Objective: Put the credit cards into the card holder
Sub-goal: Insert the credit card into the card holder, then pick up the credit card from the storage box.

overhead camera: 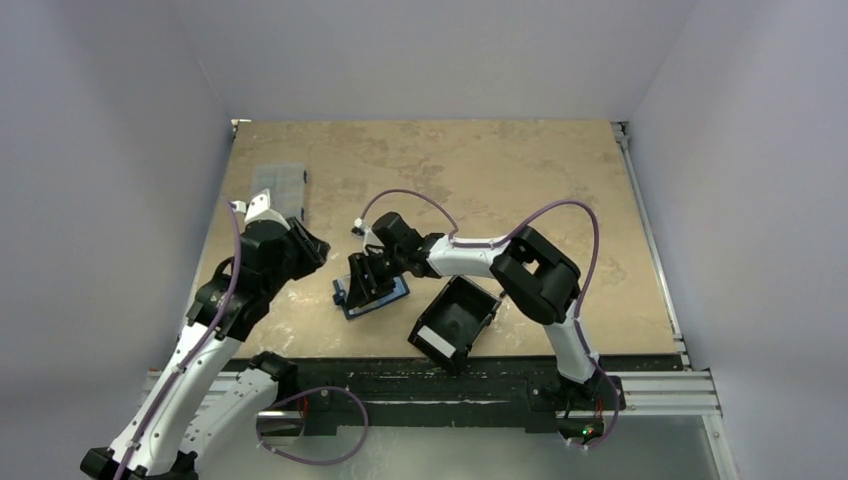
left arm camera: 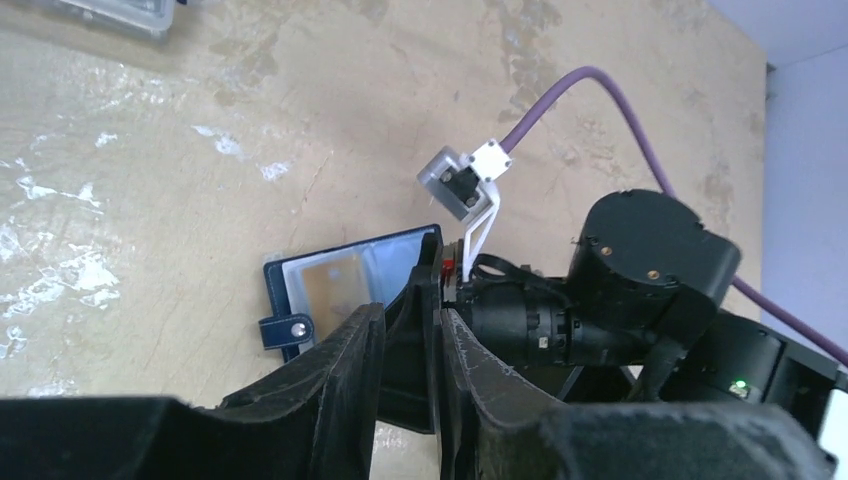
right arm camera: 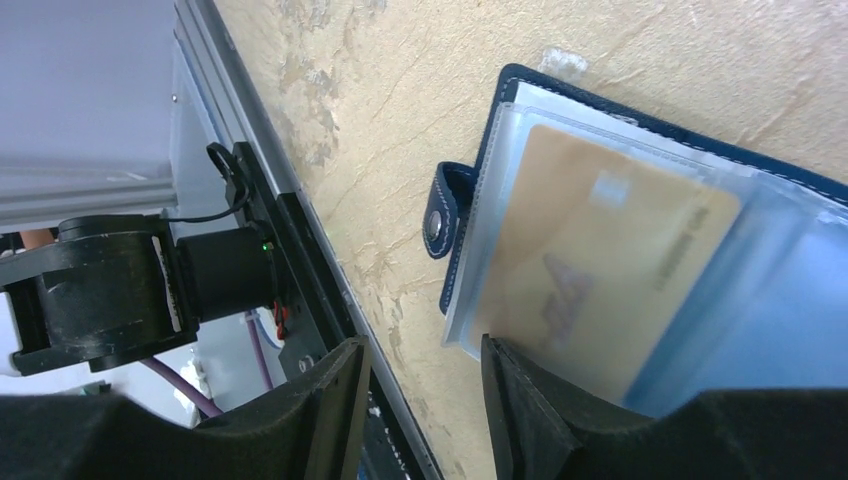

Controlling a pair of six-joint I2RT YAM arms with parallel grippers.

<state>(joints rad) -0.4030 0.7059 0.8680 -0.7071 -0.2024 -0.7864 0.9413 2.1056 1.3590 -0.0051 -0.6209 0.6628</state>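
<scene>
While your right gripper [right arm camera: 420,345] hangs low over the table [overhead camera: 500,170], its jaws stand apart and grasp nothing. The card holder [right arm camera: 790,290] lies open and flat beneath it. One finger [right arm camera: 530,410] overlaps the near corner of the clear sleeve, though you cannot tell whether it touches. A gold card [right arm camera: 600,270] sits inside that sleeve, just ahead of this finger. The snap tab [right arm camera: 440,225] juts from the holder's edge, ahead of the gap between the jaws.

Your left gripper [left arm camera: 410,315] is released too: its jaws are parted a little, with nothing of its own between them. From above, it stands apart from the holder, on the side away from the right arm. The holder lies ahead of it, partly hidden by the right gripper.

A black tray [overhead camera: 455,320] rests tilted near the right gripper, on its arm's side. A clear box [overhead camera: 278,188] lies beyond the left gripper, well apart from the holder.
</scene>
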